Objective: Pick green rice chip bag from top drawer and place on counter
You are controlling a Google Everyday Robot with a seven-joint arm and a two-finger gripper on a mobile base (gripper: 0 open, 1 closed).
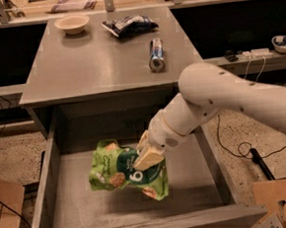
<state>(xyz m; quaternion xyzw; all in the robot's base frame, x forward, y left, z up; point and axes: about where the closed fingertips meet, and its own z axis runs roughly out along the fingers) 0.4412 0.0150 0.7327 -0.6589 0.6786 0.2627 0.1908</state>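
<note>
The green rice chip bag point(122, 169) hangs in the air over the open top drawer point(76, 205), lifted clear of its flat grey bottom. My gripper point(146, 156) is shut on the bag's right upper part, with its pale fingers point(147, 159) pinching the crinkly pouch. The white arm reaches in from the right. The counter point(99, 65) lies behind and above the drawer.
On the counter stand a pale bowl point(72, 23) at the back left, a dark blue-and-white bag point(127, 25) at the back middle and a can lying on its side point(156, 54). Cardboard boxes point(281, 201) sit on the floor at both sides.
</note>
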